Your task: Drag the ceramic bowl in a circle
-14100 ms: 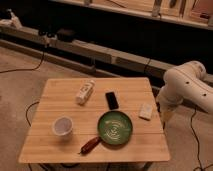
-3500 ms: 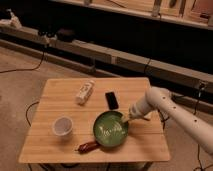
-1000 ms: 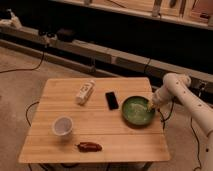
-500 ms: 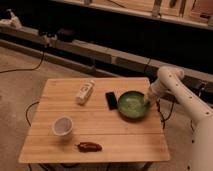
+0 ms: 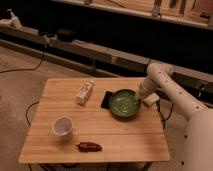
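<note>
The ceramic bowl [image 5: 122, 104], wide, shallow and green with pale swirls inside, sits on the wooden table [image 5: 95, 127] right of centre toward the back. Its left rim touches or overlaps a flat black object [image 5: 106, 99]. My gripper [image 5: 137, 97] reaches down from the white arm [image 5: 165, 82] on the right and is shut on the bowl's right rim.
A white cup [image 5: 62, 126] stands front left and a reddish-brown oblong object [image 5: 89, 146] lies near the front edge. A white carton [image 5: 85, 92] lies at the back left. A small pale block [image 5: 150, 100] sits by the right edge, behind the gripper.
The bowl has slid left and a little toward the back with the gripper on its rim, ending against the black object. The arm's elbow has swung further over the table.
</note>
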Available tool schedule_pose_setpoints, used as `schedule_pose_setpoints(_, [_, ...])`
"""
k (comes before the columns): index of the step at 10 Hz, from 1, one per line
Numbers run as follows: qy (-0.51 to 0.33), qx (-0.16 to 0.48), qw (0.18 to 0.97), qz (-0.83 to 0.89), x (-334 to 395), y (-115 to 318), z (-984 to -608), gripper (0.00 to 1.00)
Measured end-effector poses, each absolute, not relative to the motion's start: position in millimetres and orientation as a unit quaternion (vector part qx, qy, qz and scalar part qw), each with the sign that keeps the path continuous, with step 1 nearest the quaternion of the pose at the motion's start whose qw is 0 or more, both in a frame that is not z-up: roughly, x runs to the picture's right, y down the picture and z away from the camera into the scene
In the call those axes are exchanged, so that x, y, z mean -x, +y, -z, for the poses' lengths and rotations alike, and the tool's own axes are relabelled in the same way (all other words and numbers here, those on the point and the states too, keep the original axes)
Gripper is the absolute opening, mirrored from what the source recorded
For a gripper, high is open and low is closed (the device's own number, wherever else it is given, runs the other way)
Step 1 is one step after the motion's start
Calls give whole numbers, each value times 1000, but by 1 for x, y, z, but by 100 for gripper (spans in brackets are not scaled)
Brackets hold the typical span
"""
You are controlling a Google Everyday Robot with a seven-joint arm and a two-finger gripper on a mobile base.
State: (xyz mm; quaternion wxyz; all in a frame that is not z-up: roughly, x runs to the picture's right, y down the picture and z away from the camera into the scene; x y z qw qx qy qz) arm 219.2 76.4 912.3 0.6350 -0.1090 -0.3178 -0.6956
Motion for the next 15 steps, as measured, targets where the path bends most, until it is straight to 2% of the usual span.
schedule_pose_setpoints(4, [-334, 90, 585, 733, -152, 85, -895, 11])
schedule_pose_setpoints(8, [-359, 76, 560, 743, -111, 114, -866, 11])
schedule_pose_setpoints(11, [-371, 72, 557, 739, -101, 144, -842, 11])
schedule_pose_setpoints(15, [-378, 99, 569, 724, -122, 186, -815, 11])
